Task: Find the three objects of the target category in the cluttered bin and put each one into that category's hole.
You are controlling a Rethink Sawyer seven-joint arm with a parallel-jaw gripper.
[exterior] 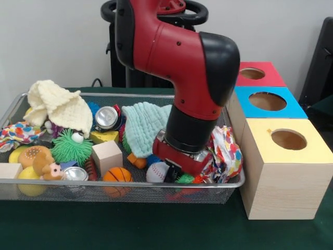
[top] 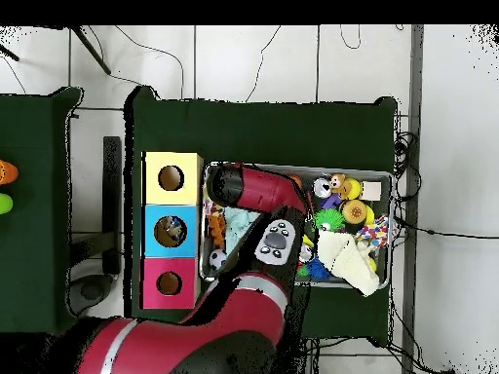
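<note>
Arm digging in bin's right end

Arm (exterior: 177,57) is reaching down into the bin (exterior: 125,183), probably searching. End effector (exterior: 174,169) is sitting low beside a baseball (exterior: 156,172); whether it is open cannot be told. Boxes (exterior: 283,166) with holes are standing right of the bin.

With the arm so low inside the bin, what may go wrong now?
The gripper is buried among a baseball, a green spiky toy and a patterned cloth, so it may grab or drag the wrong thing. The arm hides that corner in the overhead view, so a bad grasp could go unnoticed.
</note>
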